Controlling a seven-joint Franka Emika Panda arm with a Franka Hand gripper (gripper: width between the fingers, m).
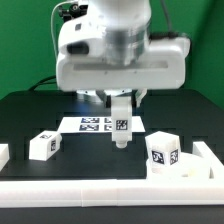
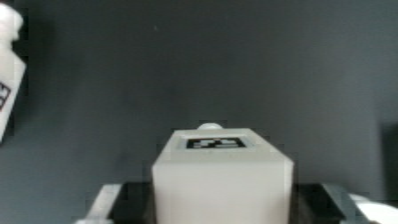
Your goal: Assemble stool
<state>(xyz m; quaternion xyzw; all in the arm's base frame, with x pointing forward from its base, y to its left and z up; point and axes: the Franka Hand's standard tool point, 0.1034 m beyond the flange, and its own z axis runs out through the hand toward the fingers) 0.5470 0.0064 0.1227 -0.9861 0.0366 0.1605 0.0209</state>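
Note:
My gripper [image 1: 120,106] is shut on a white block leg [image 1: 121,128] and holds it upright near the middle of the black table, its small peg end pointing down close to the surface. In the wrist view the leg [image 2: 221,170] fills the space between the dark fingers [image 2: 111,203], with a marker tag on its side face. A second leg [image 1: 43,146] lies loose at the exterior view's left. The round seat [image 1: 188,169] sits at the exterior view's right with another tagged leg [image 1: 164,150] standing on it.
The marker board [image 1: 88,124] lies flat behind the held leg. Long white rim bars [image 1: 100,190] run along the table's front edge and at the right [image 1: 210,155]. A white tagged part [image 2: 9,75] shows at the wrist view's edge.

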